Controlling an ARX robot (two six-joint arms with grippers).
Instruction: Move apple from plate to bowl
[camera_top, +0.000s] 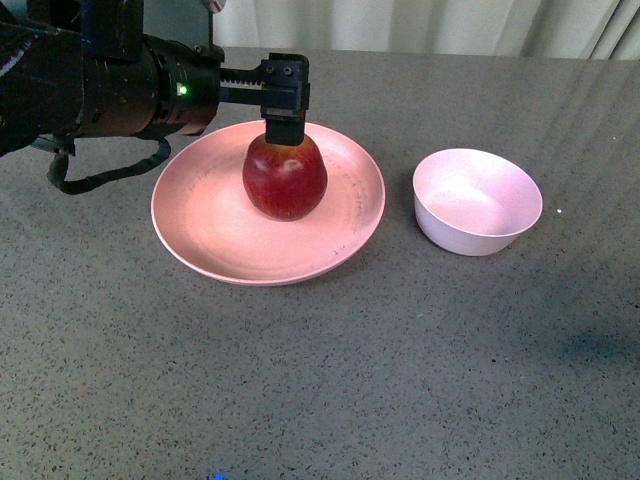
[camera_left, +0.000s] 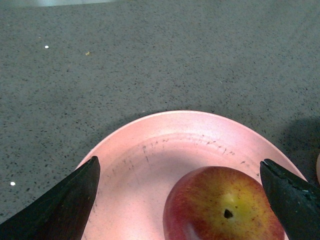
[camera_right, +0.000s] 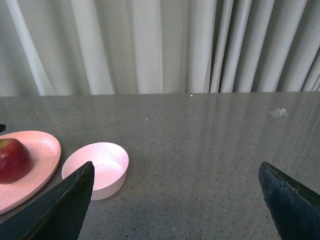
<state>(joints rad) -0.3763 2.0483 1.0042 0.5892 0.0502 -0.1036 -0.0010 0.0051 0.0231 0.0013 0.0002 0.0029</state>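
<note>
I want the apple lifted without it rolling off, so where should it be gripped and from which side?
Grip the apple across its widest middle, coming straight down from above. It sits upright, stem dimple up, on the shallow plate, so its rounded flanks are free. The open left gripper hangs over it.

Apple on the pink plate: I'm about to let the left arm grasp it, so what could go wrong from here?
1. The apple sits off-centre in the open left gripper, near one finger; closing may nudge or roll it across the plate.
2. The bowl looks clearly wider than the apple, but a badly off release could hit its rim or tip it.
</note>
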